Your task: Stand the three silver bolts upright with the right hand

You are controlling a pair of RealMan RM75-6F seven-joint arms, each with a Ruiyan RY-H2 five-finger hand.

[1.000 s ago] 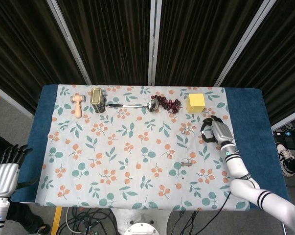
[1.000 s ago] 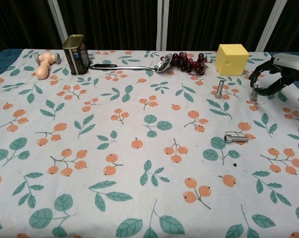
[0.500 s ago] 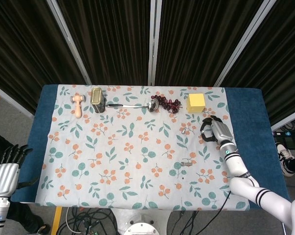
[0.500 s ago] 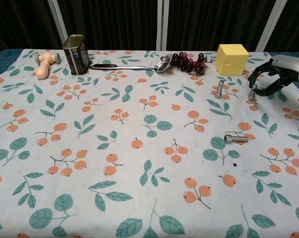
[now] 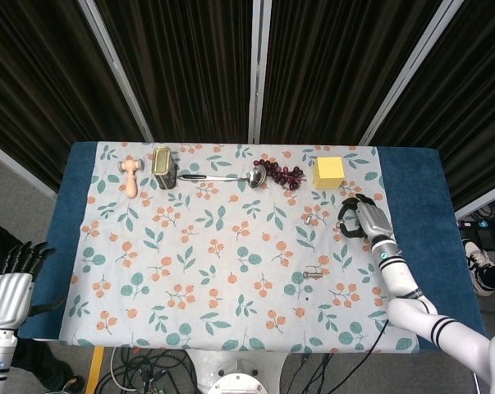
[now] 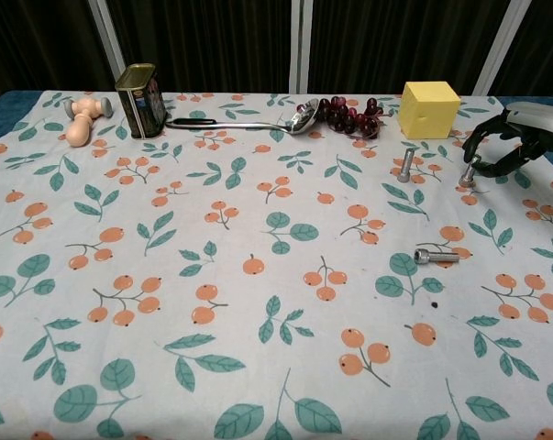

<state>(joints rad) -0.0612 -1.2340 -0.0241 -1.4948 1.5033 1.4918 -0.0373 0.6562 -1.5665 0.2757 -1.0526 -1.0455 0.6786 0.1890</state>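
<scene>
Three silver bolts lie toward the right side of the floral tablecloth. One bolt [image 6: 405, 165] [image 5: 313, 216] stands upright in front of the yellow block. A second bolt [image 6: 466, 174] stands upright at the right edge, and my right hand [image 6: 519, 137] [image 5: 363, 218] curls over it with fingertips pinching its top. The third bolt [image 6: 436, 257] [image 5: 314, 272] lies flat on its side, nearer the front. My left hand [image 5: 9, 287] hangs off the table's left front corner, fingers apart and holding nothing.
Along the back row sit a yellow block [image 6: 428, 109], purple grapes [image 6: 349, 115], a metal ladle [image 6: 239, 122], an olive tin can [image 6: 139, 88] and a small wooden dumbbell-shaped toy [image 6: 83, 116]. Blue table edge [image 5: 432, 189] borders the cloth on the right.
My right hand shifted very slightly over the rightmost bolt, which stays upright in its fingers. The other two bolts and my left hand have not moved.
</scene>
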